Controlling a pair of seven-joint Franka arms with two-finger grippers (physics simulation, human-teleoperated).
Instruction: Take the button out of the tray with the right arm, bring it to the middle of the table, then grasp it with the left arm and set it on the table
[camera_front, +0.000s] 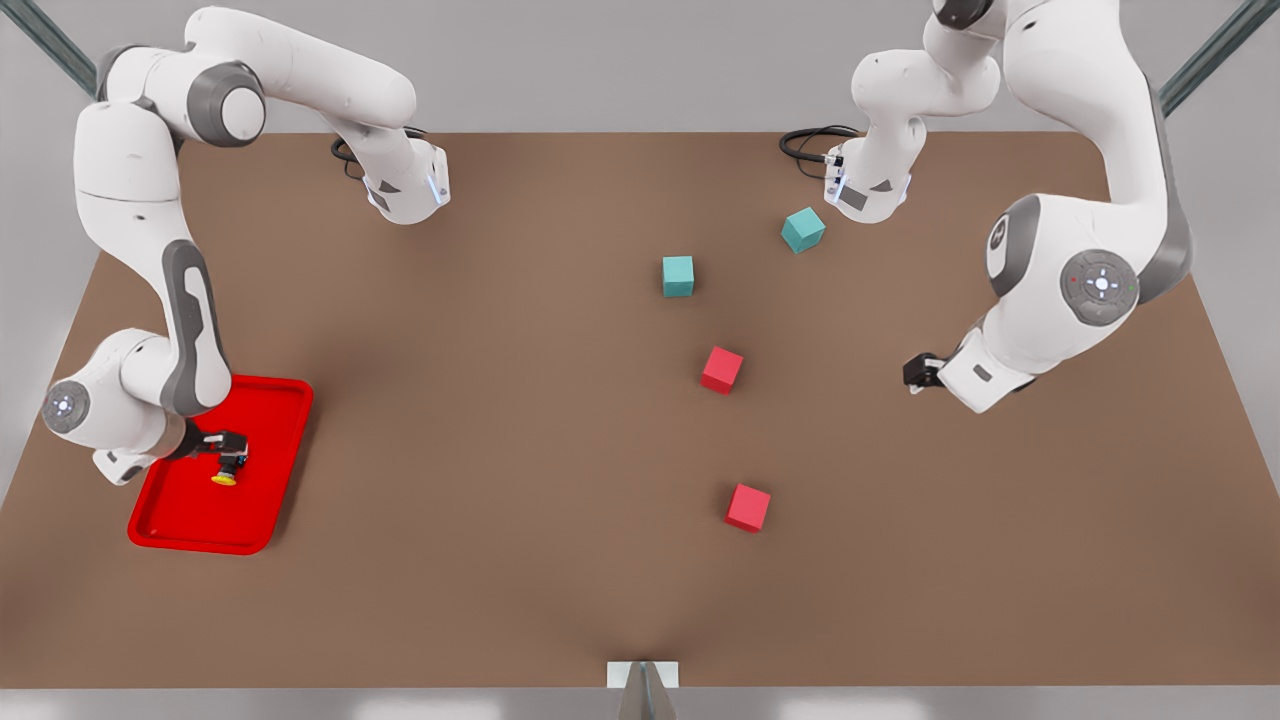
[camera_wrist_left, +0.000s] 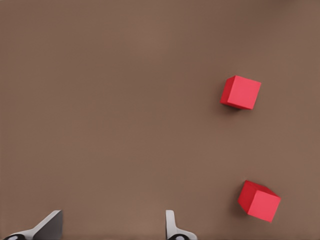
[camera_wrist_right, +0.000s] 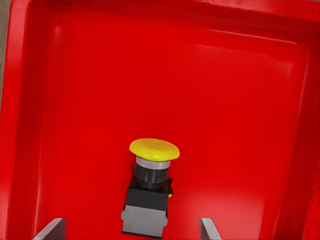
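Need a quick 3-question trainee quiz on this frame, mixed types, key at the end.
1. True or false: the button lies on the tray between the open fingers of the right gripper.
2. How many cubes sit on the table? A) two B) four C) six
3. Fill in: the left gripper hovers open at the front view's right, nearest the ____ cubes.

Key: 1 true. 2 B: two red cubes, two teal cubes. 3 red.
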